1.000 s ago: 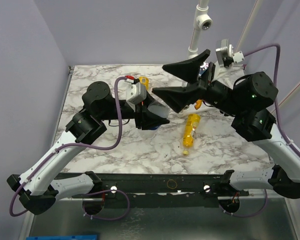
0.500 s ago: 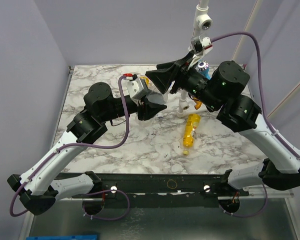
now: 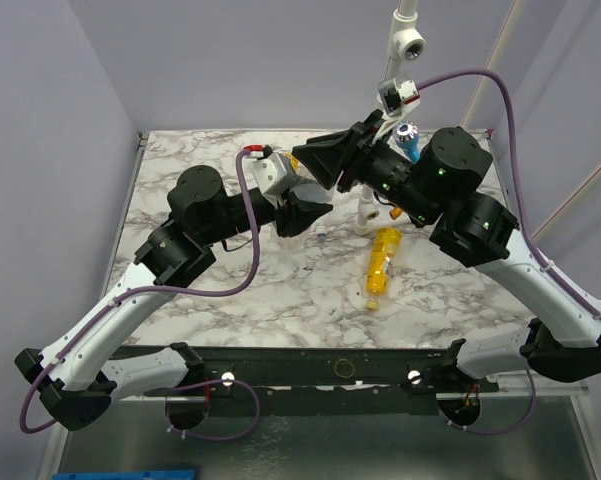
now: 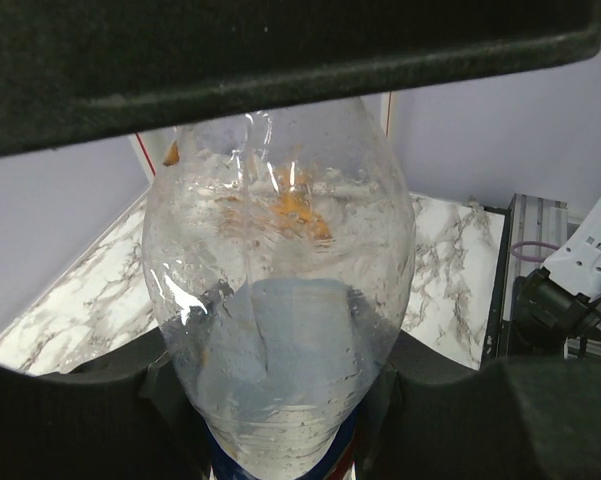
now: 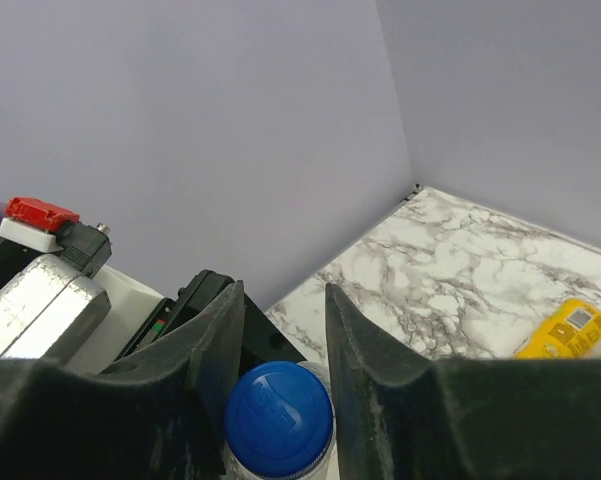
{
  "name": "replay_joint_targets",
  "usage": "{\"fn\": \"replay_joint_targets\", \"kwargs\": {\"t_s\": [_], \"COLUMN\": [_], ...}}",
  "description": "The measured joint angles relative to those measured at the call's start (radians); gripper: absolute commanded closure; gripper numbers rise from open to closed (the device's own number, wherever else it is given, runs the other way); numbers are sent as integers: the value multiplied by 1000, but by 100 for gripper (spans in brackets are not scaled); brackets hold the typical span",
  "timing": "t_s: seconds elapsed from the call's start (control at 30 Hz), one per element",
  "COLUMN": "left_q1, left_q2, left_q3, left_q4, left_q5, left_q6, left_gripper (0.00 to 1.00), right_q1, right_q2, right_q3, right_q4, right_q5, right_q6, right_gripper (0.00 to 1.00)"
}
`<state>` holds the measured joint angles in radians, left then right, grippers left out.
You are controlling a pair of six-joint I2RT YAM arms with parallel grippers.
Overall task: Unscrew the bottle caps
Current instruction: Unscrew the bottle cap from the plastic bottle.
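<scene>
My left gripper (image 3: 310, 212) is shut on a clear bottle (image 4: 280, 300) with a blue label, holding it raised over the middle of the table. In the left wrist view the bottle fills the gap between the fingers of the left gripper (image 4: 280, 240). Its blue bottle cap (image 5: 278, 420) sits between the fingers of my right gripper (image 5: 282, 300), which press on both its sides. In the top view the right gripper (image 3: 325, 175) meets the left one, and the cap is hidden there.
A yellow-orange bottle (image 3: 382, 262) lies on the marble table (image 3: 230, 290) right of centre. A pale upright pipe (image 3: 365, 215) stands behind it. A blue-topped bottle (image 3: 408, 135) stands at the back right. Another yellow bottle (image 5: 570, 330) lies by the back wall.
The right arm moved a short way to the held bottle. Its jaws went from wide open to closed round the blue cap. The left gripper kept its hold.
</scene>
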<state>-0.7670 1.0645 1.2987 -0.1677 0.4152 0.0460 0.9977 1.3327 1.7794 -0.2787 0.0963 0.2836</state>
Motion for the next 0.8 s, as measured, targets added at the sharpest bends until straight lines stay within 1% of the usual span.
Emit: {"fn": "replay_joint_targets", "kwargs": {"t_s": [0.1,0.13,0.17,0.4,0.5,0.6,0.73,0.77,0.8], "left_q1": [0,0,0,0,0,0,-5,-8,-9], "left_q2": [0,0,0,0,0,-7,-14,-14,-13], "left_q3": [0,0,0,0,0,1,19,30,34], "left_q4": [2,4,6,19,32,46,48,46,46], "left_q5": [-5,-7,-8,7,56,156,354,429,459], "left_q6": [-3,-5,-7,-21,-34,-56,-101,-124,-135], "left_gripper": [100,100,100,100,100,100,100,100,100], "right_q1": [0,0,0,0,0,-6,-12,-13,-13], "right_q2": [0,0,-1,-7,-27,-63,-93,-92,-89], "right_q3": [-4,-4,-4,-8,-23,-53,-72,-68,-66], "right_q4": [3,6,8,24,37,68,122,136,151], "right_q5": [-1,-1,-1,-21,-88,-241,-567,-647,-723], "right_q6": [4,4,3,-18,-47,-83,-119,-121,-121], "right_gripper": [94,98,99,99,99,99,99,99,99]}}
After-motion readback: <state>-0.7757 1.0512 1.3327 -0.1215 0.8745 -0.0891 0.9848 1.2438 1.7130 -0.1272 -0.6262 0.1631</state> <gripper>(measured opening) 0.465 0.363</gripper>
